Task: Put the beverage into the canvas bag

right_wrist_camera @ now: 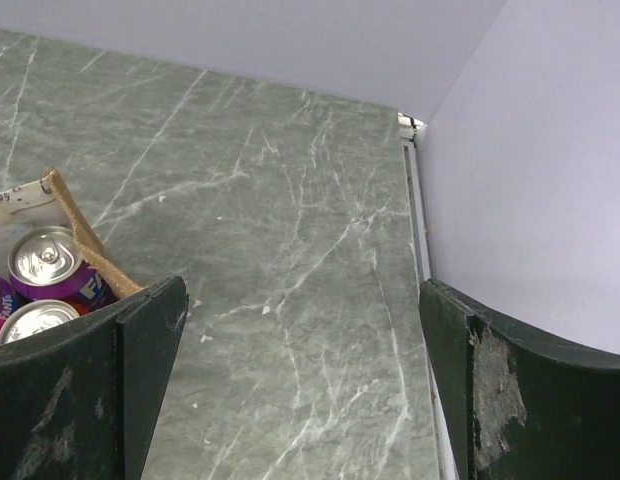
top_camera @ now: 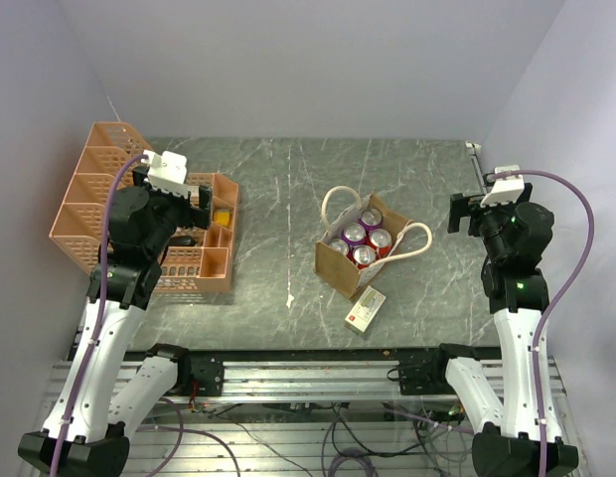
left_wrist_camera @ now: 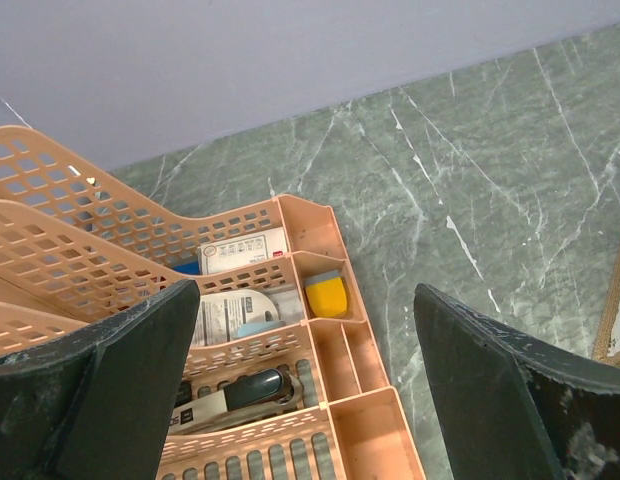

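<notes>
The tan canvas bag (top_camera: 340, 268) with cream loop handles stands at the table's middle. Several purple beverage cans (top_camera: 360, 237) stand upright inside it; its corner and three cans (right_wrist_camera: 45, 262) show at the left of the right wrist view. My left gripper (top_camera: 197, 202) is open and empty, held above the orange mesh rack (top_camera: 99, 204); in the left wrist view its jaws are wide apart over the rack's small compartments (left_wrist_camera: 360, 380). My right gripper (top_camera: 457, 214) is open and empty, held to the right of the bag over bare table near the right wall.
The rack holds a yellow block (left_wrist_camera: 327, 295), white packets (left_wrist_camera: 240, 250) and a dark stapler-like tool (left_wrist_camera: 240, 392). A small white box (top_camera: 365, 308) lies just in front of the bag. A metal rail (top_camera: 308, 363) runs along the near edge. Walls close the back and sides.
</notes>
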Robot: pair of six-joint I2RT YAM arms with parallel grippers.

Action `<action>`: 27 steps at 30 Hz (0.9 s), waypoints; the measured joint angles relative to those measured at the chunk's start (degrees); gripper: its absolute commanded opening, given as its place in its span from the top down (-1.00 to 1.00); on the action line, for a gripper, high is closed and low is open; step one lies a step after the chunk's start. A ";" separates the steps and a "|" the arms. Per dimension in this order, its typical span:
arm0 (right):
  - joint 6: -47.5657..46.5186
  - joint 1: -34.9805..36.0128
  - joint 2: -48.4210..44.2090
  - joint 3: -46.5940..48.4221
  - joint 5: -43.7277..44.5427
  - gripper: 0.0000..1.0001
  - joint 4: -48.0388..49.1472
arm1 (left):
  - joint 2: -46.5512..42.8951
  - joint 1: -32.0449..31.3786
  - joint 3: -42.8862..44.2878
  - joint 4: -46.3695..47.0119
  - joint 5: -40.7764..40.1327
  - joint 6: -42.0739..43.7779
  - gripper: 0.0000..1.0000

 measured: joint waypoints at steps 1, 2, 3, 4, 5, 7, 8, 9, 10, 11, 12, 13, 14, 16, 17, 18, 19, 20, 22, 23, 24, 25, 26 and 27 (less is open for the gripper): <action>0.00 0.00 0.00 0.00 0.20 -1.00 0.00 | 0.00 0.04 0.00 0.00 0.00 0.00 -0.97; 0.00 0.00 0.00 0.00 0.35 -1.00 0.00 | 0.00 0.04 0.00 0.00 0.00 0.00 -0.97; 0.00 0.00 0.00 0.00 0.44 -1.00 0.00 | 0.00 0.07 0.00 0.00 0.00 0.00 -0.97; 0.00 0.00 0.00 0.00 0.46 -1.00 0.02 | 0.00 0.09 0.00 0.00 0.00 0.00 -0.97; 0.00 0.00 0.00 0.00 0.46 -1.00 0.00 | 0.00 0.09 0.00 0.00 -0.02 0.00 -0.97; 0.00 0.00 -0.07 0.00 0.46 -1.00 0.00 | 0.00 0.09 0.00 0.00 -0.02 0.00 -0.97; 0.00 0.00 -0.07 0.00 0.44 -1.00 -0.02 | 0.00 0.09 0.00 0.00 -0.02 0.02 -0.97; -0.02 0.00 -0.11 0.00 0.44 -1.00 0.00 | 0.00 0.11 0.00 0.00 -0.02 0.02 -0.97; -0.02 0.00 -0.11 0.00 0.42 -1.00 0.00 | 0.00 0.13 0.00 0.00 -0.02 0.02 -0.97; -0.02 0.00 -0.11 0.00 0.42 -1.00 -0.02 | 0.00 0.15 0.00 0.00 -0.04 0.02 -0.97; -0.02 0.00 -0.11 0.00 0.42 -1.00 0.00 | 0.00 0.17 0.00 0.00 -0.02 0.02 -0.97; -0.02 0.00 -0.11 0.00 0.39 -1.00 -0.02 | -0.02 0.20 0.00 0.00 -0.04 0.02 -0.97; -0.02 0.00 -0.11 0.00 0.42 -1.00 -0.02 | -0.04 0.20 0.00 0.00 -0.02 0.02 -0.97; 0.00 0.00 -0.11 0.00 0.48 -1.00 0.00 | -0.04 0.22 0.00 0.00 -0.02 0.02 -0.97; -0.02 0.00 -0.11 0.00 0.55 -1.00 0.00 | -0.04 0.24 0.00 0.00 -0.04 0.02 -0.97; -0.02 0.00 -0.11 0.00 0.63 -1.00 0.00 | -0.04 0.31 0.00 0.00 -0.04 0.02 -0.97; 0.00 0.00 -0.11 0.00 0.66 -1.00 -0.02 | -0.04 0.35 0.00 0.00 -0.02 0.02 -0.97; -0.02 0.00 -0.11 0.00 0.66 -1.00 0.00 | -0.04 0.39 0.00 0.00 -0.02 0.02 -0.97; -0.02 0.00 -0.13 0.00 0.68 -1.00 0.00 | -0.04 0.42 0.00 0.00 -0.02 0.02 -0.97; 0.00 0.00 -0.15 0.00 0.72 -1.00 0.00 | -0.04 0.42 0.00 0.00 -0.04 0.02 -0.97; 0.00 0.00 -0.15 0.00 0.76 -1.00 0.00 | -0.09 0.42 0.00 0.00 -0.02 0.02 -0.97; 0.00 0.00 -0.17 0.00 0.83 -1.00 0.00 | -0.11 0.42 0.00 0.00 -0.04 0.02 -0.97; 0.00 0.00 -0.17 0.00 0.85 -1.00 0.00 | -0.11 0.42 0.00 0.00 -0.04 0.02 -0.97; 0.00 0.00 -0.17 0.00 0.85 -1.00 0.00 | -0.15 0.42 0.00 0.00 -0.04 0.02 -0.97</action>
